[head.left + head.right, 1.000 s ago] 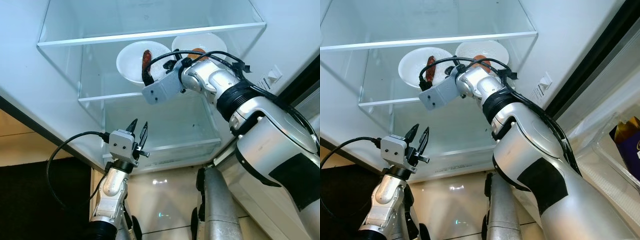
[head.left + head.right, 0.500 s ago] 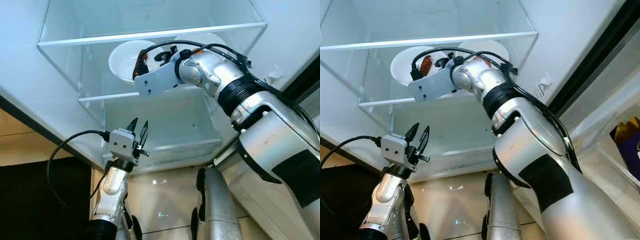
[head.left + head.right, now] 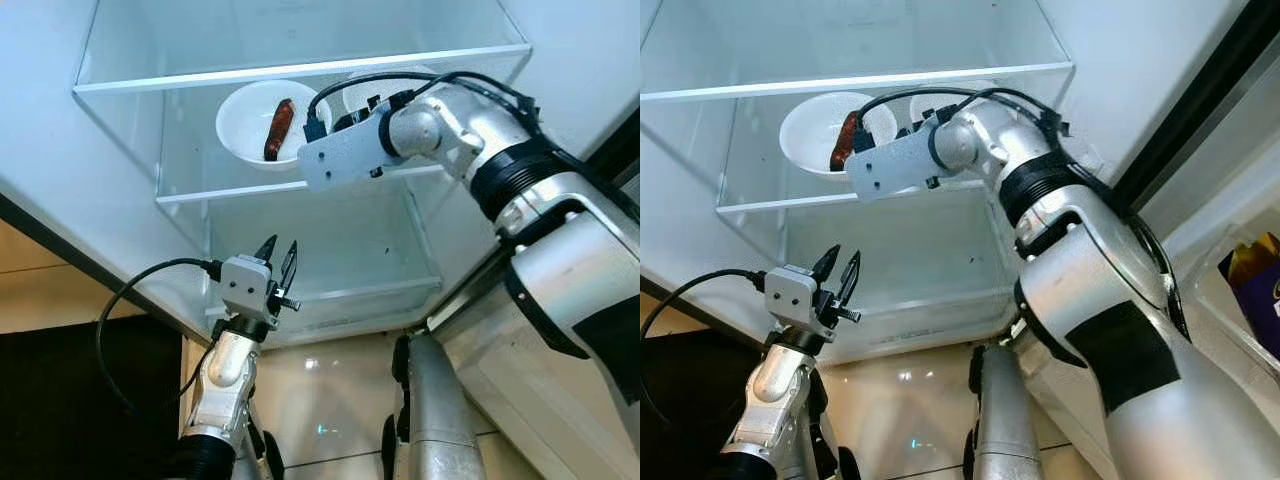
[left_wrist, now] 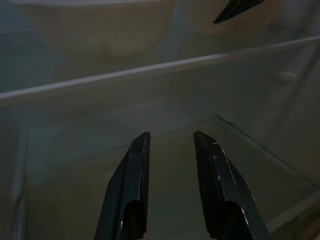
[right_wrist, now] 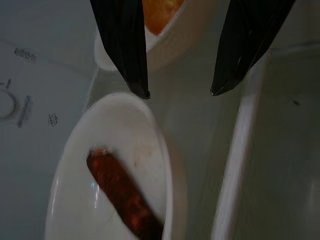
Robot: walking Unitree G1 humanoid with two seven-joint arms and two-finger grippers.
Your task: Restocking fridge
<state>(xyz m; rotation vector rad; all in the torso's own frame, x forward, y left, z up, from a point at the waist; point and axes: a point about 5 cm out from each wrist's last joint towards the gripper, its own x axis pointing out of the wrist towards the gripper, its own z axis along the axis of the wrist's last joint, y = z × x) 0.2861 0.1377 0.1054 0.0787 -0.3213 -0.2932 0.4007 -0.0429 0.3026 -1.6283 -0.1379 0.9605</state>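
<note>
The right gripper [image 5: 177, 92] hangs spread and empty over the glass shelf [image 3: 240, 190], in the gap between the white bowl [image 3: 250, 130] holding the sausage [image 3: 279, 128] on its left and a second bowl [image 5: 165, 45] of something orange, hard to identify, on the far right. The sausage's long axis runs near to far. The left gripper [image 3: 279, 262] waits low and nearer, fingers parted, holding nothing; the right arm is plainly closer to the bowls.
</note>
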